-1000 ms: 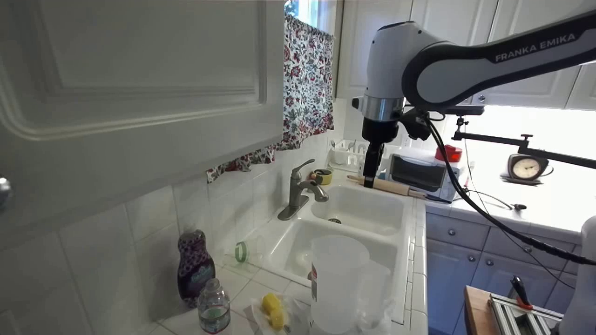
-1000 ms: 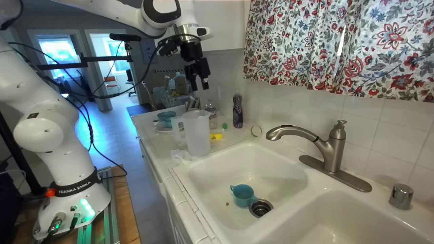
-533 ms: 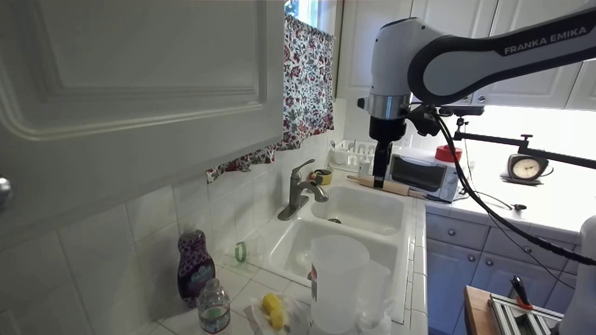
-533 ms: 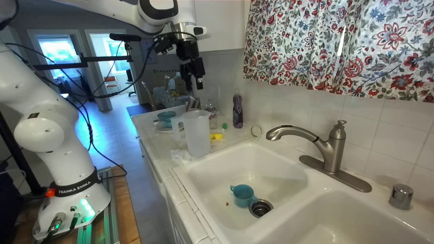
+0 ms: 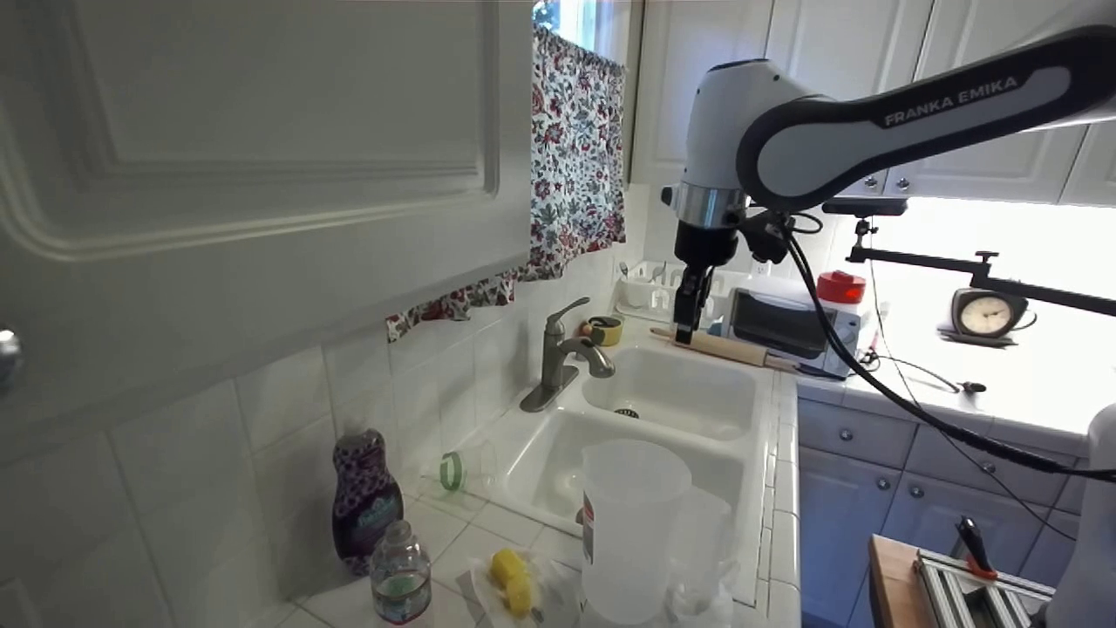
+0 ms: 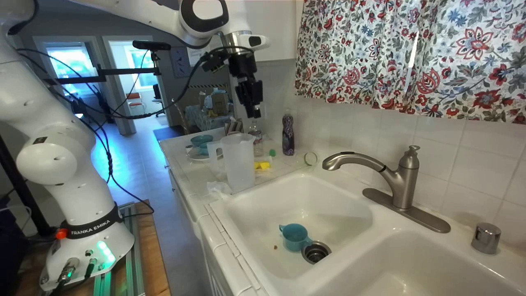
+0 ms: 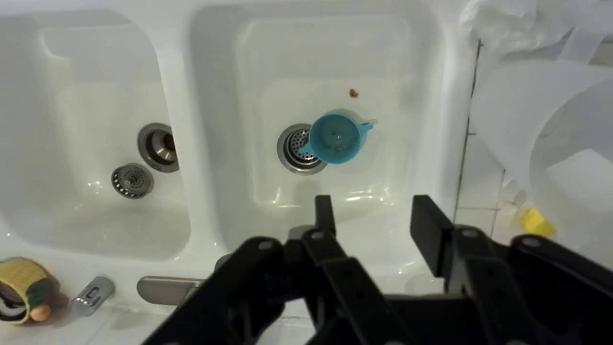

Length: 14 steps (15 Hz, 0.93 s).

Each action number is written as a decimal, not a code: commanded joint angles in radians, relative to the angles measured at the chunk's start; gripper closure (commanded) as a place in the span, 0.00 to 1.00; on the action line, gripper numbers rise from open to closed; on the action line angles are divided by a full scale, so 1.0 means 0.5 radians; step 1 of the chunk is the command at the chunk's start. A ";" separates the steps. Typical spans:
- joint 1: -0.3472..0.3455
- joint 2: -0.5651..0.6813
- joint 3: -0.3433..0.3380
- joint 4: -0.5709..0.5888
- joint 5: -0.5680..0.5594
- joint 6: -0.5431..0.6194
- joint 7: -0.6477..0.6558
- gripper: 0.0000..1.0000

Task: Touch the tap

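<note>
The tap (image 5: 553, 358) is silver-grey, with a lever handle on top and an angled spout, and shows in both exterior views. It stands at the wall side of the double sink (image 6: 304, 191). My gripper (image 6: 254, 114) hangs in the air, fingers downward, well apart from the tap (image 6: 404, 181). In the wrist view my gripper (image 7: 372, 203) is partly open, with a clear gap and nothing between its black fingers (image 7: 324, 213). Below it lies a sink basin. One end of the tap's base plate (image 7: 165, 290) shows there; most of the tap is hidden behind the gripper.
A white pitcher (image 5: 628, 532), a purple bottle (image 5: 366, 506), a clear bottle (image 5: 401, 576) and a yellow object (image 5: 513, 583) stand on the counter. A blue cup (image 7: 336, 138) lies by the drain. A rolling pin (image 5: 728, 347) lies beyond the sink.
My gripper first drew away from the tap slightly, then came back towards it and lower. Its fingers have moved nearer to each other. The tap has not moved.
</note>
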<state>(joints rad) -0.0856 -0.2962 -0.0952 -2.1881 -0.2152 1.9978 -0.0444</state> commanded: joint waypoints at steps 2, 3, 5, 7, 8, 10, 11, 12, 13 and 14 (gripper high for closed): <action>-0.021 0.298 -0.048 0.200 0.148 0.187 0.064 0.92; -0.027 0.355 -0.055 0.241 0.187 0.208 0.103 0.98; -0.040 0.467 -0.066 0.324 0.257 0.263 0.171 1.00; -0.055 0.577 -0.071 0.409 0.271 0.305 0.232 1.00; -0.065 0.627 -0.075 0.451 0.251 0.322 0.274 1.00; -0.082 0.732 -0.086 0.536 0.211 0.354 0.378 1.00; -0.070 0.605 -0.074 0.407 0.214 0.334 0.285 1.00; -0.073 0.638 -0.077 0.429 0.214 0.336 0.293 0.99; -0.073 0.647 -0.077 0.429 0.214 0.336 0.293 0.99; -0.072 0.646 -0.076 0.429 0.214 0.336 0.293 0.99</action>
<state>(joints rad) -0.1192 0.0265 -0.1354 -1.9760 -0.1088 2.1688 0.1029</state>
